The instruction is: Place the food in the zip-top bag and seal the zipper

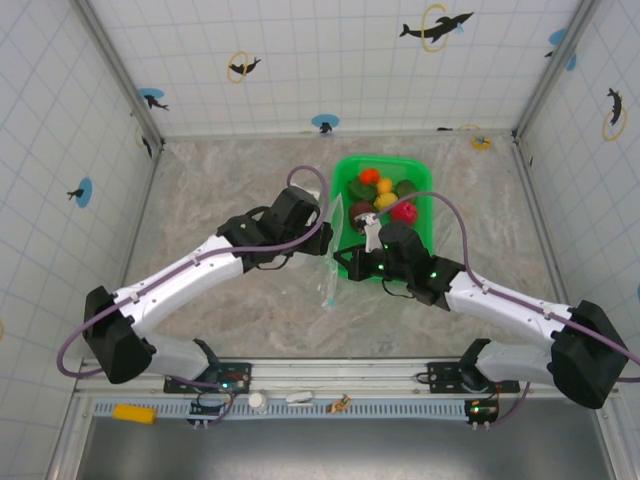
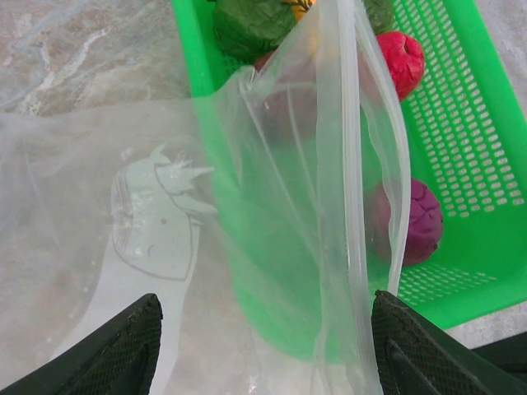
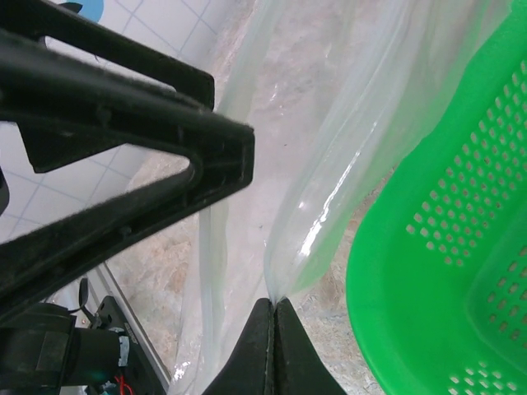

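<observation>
A bright green perforated plastic basket (image 1: 345, 172) sits on the marbled beige-and-brown stone-patterned desk (image 1: 220, 180), right of centre and towards the far side. Its mesh wall (image 2: 461, 123) rises close in the left wrist view. White tiled walls with dolphin stickers (image 1: 437, 27) enclose three sides, with grey metal posts (image 1: 113, 65) at the far corners. Along the near rail lie a small yellow block (image 1: 133, 412), two small white pieces (image 1: 258, 400) and a tiny brownish item (image 1: 340, 404), perhaps a clip.
</observation>
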You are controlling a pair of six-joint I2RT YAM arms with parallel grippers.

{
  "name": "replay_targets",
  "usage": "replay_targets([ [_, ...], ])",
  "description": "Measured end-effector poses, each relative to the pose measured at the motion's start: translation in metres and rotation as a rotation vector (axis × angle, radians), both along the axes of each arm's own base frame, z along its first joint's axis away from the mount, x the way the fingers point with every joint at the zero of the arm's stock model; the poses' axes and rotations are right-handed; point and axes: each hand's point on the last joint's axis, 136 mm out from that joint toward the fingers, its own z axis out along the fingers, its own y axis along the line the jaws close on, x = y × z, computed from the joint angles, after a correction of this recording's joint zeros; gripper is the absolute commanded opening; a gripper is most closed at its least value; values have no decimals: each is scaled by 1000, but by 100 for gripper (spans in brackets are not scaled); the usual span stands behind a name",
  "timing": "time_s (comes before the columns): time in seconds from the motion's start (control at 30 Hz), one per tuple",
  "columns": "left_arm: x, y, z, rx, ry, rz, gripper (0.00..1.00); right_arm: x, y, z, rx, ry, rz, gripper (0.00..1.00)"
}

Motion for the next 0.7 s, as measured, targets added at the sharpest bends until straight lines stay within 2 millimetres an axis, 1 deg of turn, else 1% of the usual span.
replay_targets([
  [0.17,-5,2,-8,19,15,-5,67,1,-1,0,-2,-4,-7,0],
  [0.33,-7,11,-13,61,27,16,59,2,-2,2,-5,-14,-20,0],
  [0.43,-8,14,-16,73,37,23,51,2,-2,2,-9,-19,-28,0],
  [0.6,-15,10,-18,23,64,13,30,3,-3,2,-13,-21,-34,0],
  [0.7,-20,5,-20,-18,83,2,22,3,-3,2,-14,-22,-36,0],
])
